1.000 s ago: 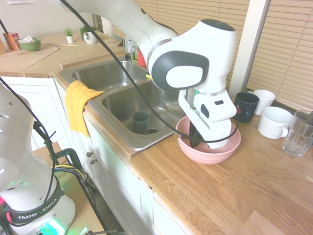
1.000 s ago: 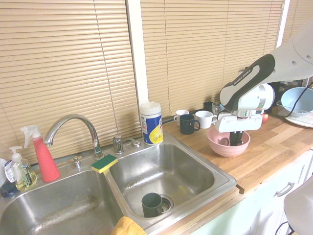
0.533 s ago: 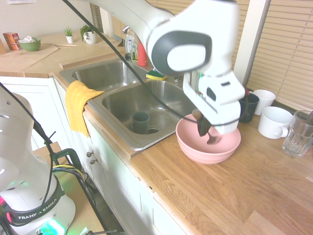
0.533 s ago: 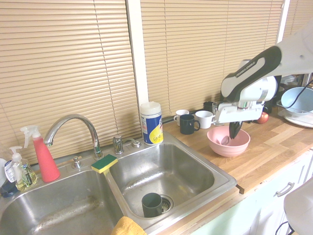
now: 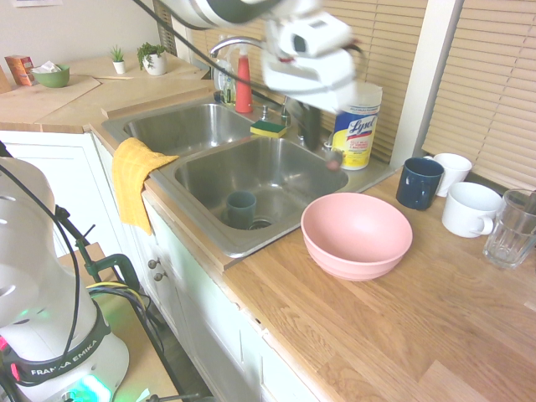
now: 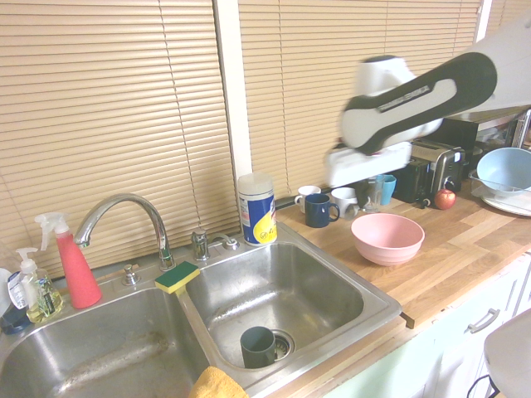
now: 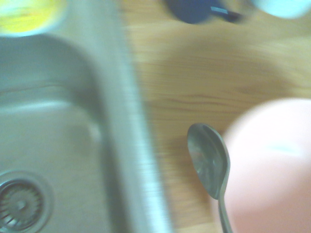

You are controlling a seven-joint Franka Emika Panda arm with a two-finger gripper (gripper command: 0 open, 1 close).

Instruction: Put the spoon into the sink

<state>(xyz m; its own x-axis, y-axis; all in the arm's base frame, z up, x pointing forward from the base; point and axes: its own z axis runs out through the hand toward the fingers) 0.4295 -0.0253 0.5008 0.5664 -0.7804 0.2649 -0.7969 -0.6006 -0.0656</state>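
First exterior cam: I've got my gripper up in the air, pretty blurry, fingers closed down on the spoon. The spoon's bowl end is a grey smudge in front of the Lysol wipes tub from this angle. It's not in the sink, which has a grey-green cup in the nearer basin and a yellow cloth over its front edge. The pink bowl sits on the wooden counter with nothing in it that I can see, and a dark blue mug is behind it.

Second exterior cam: the gripper hangs above the counter, in front of the mugs, also smeary. Green-and-yellow sponge is on the sink deck near the curved faucet, and there's an apple by the toaster.

Wrist cam: nice look at the spoon, its oval bowl showing over wood right where the pink bowl's rim starts. The basin with the drain strainer is on the other side of the sink edge, so I'm not over it here.
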